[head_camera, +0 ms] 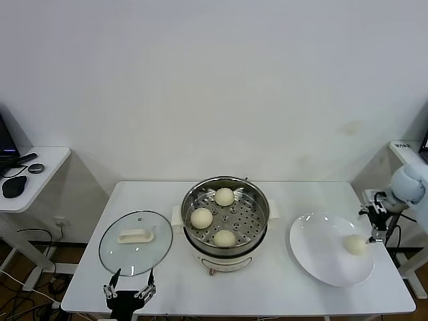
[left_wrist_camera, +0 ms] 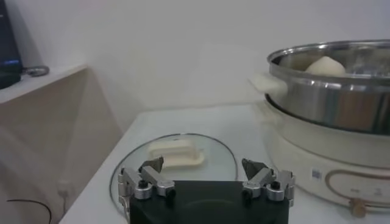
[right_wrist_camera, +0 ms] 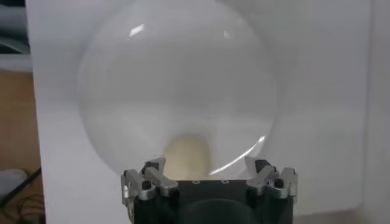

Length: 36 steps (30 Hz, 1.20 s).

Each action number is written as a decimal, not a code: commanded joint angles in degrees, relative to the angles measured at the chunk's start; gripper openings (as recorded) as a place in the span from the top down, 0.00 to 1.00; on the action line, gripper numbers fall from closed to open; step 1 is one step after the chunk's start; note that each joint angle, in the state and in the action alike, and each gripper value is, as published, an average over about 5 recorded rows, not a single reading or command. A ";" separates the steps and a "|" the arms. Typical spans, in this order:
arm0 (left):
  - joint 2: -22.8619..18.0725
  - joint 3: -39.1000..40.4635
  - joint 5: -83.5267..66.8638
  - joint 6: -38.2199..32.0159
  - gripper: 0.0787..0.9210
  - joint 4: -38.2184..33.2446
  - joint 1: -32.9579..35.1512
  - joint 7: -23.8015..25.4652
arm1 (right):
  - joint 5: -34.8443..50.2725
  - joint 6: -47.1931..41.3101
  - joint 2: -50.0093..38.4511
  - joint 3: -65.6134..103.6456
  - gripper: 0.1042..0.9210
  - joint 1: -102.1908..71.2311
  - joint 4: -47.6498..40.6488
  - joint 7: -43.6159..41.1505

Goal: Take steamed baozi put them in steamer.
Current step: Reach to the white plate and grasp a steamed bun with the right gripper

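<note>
A: Why does the right gripper (head_camera: pixel 372 235) sit at the far right edge of the table (head_camera: pixel 281 294)?

B: It lines up with the last steamed baozi (head_camera: pixel 354 244), which lies on the white plate (head_camera: pixel 321 267) near the rim closest to that arm. The right wrist view shows the bun (right_wrist_camera: pixel 186 157) just ahead of the gripper (right_wrist_camera: pixel 209 171), between spread fingers, nearer the left one. The jaws stand wide and hold nothing.

A: And the other buns?

B: Three already rest on the perforated tray inside the steamer (head_camera: pixel 259 199), which stands mid-table: one at the back (head_camera: pixel 225 196), one to the left (head_camera: pixel 201 218), one at the front (head_camera: pixel 225 238). The tray's right side looks bare, likely the spot for the fourth.

A: What is the left arm doing?

B: The left gripper (head_camera: pixel 129 286) hangs at the near table edge, just beside the glass lid (head_camera: pixel 120 257), fully open and empty. The left wrist view puts the lid (left_wrist_camera: pixel 213 159) right before it (left_wrist_camera: pixel 205 175). It seems merely to wait.

A: Is there room for the carry?

B: The stretch of table between plate and steamer holds nothing, so the path appears free. The steamer wall rises above the plate, so the bun probably needs lifting over the rim. The plate sits close to the right edge of the table, leaving little margin if the bun rolls off.
</note>
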 commanded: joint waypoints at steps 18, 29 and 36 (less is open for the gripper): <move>0.32 -1.21 -0.30 0.11 0.12 1.39 -0.81 0.52 | -7.16 1.21 7.27 1.80 0.12 -4.66 -6.35 3.15; 0.09 -1.07 -0.24 0.16 0.12 1.98 -1.43 0.65 | -9.02 1.49 8.08 1.33 0.12 -4.69 -7.58 3.16; 0.06 -1.11 -0.24 0.15 0.12 2.29 -1.59 0.71 | -8.85 0.80 8.26 0.93 0.12 -4.53 -8.26 4.30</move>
